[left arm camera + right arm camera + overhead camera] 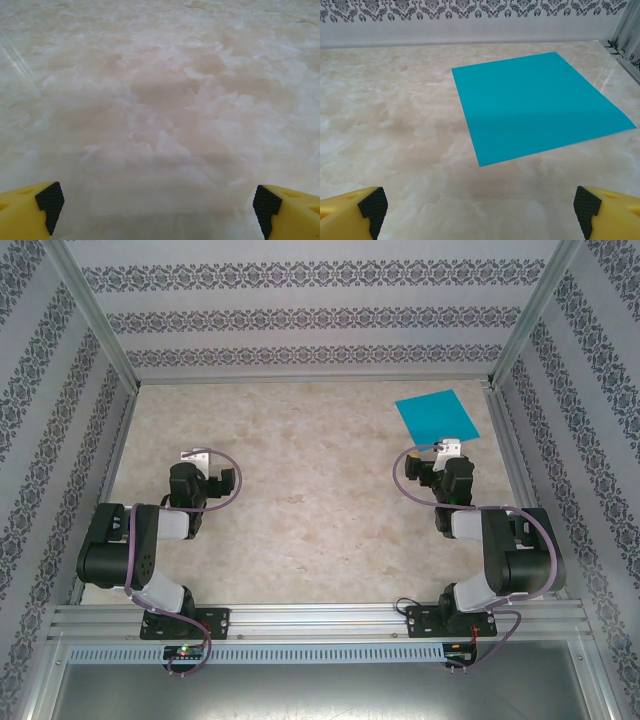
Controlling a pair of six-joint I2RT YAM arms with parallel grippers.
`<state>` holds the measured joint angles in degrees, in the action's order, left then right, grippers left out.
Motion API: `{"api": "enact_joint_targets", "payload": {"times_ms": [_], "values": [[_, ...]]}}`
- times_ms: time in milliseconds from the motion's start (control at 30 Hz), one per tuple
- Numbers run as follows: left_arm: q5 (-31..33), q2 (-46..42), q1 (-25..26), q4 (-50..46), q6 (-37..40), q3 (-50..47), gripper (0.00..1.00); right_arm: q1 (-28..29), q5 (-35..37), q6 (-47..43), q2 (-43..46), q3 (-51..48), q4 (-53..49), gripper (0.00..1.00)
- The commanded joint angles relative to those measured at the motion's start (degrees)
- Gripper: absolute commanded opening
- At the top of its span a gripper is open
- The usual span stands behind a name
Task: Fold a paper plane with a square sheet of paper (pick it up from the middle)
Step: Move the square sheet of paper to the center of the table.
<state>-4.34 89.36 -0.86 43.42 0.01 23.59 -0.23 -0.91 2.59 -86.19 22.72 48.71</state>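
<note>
Currently, the flat, square sheet of bright cyan-blue paper [535,105] lies unfolded on the cream-and-tan marbled tabletop [325,500], toward the upper right of the frame in the top external view. It sits at a slant, its edges out of line with the table's edges. In the right wrist view it spreads from the centre to the right side, with one corner pointing down near the middle of the frame and another reaching almost to the right border.

The right gripper, with yellow fingers and black ridged pads [587,212], has its fingers wide apart at the lower left and lower right corners of the right wrist view, and bare marbled surface shows between them. In the top external view, the black-and-white right arm [455,525] stands in the way of part of the sheet, covering some of its lower edge; whether the two touch cannot be told from there.

The left gripper, likewise yellow with black ridged pads [266,210], also has its fingers spread well apart, at the bottom corners of the left wrist view, over marbled surface. The matching left arm [180,525] stands at the left of the top external view, well apart from the sheet.

Around the table rise pale walls with dark damask-patterned bands [320,320], edged by silvery metal rails [320,613]. Thin purplish cables [132,545] loop along both arms.
</note>
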Motion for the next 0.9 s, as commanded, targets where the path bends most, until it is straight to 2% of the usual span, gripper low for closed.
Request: {"api": "enact_joint_targets", "payload": {"times_ms": [0, 200, 333, 433, 600, 800, 867], "values": [[-0.46, 0.11, -0.29, 3.51, -0.16, 0.45, 1.00, 0.23, 0.32, -0.58, 0.00, -0.63, 2.09, 0.98], [0.12, -2.08, -0.26, 0.76, -0.49, 1.00, 1.00, 0.31, 1.76, -0.05, 1.30, -0.92, 1.70, 0.98], [1.05, -9.16, -0.24, -10.84, -0.63, 4.35, 1.00, 0.32, 2.16, 0.02, 8.59, 1.36, -9.65, 0.97], [1.19, -14.46, -0.20, -16.57, -4.32, 6.60, 1.00, 0.32, 0.66, 2.11, 14.64, 5.17, -20.17, 0.98], [-6.05, -16.86, -0.21, -28.20, -14.45, 13.58, 1.00, 0.41, -6.25, 7.74, 18.22, 14.23, -36.32, 0.98], [-22.61, -10.35, 0.68, -34.13, -28.91, 21.90, 1.00, 0.41, -8.30, 9.56, 11.34, 28.31, -54.92, 0.97], [-25.81, -8.34, 1.67, -35.28, -31.38, 24.34, 1.00, 0.23, -7.17, 8.68, 8.94, 31.59, -58.02, 0.97]]}}
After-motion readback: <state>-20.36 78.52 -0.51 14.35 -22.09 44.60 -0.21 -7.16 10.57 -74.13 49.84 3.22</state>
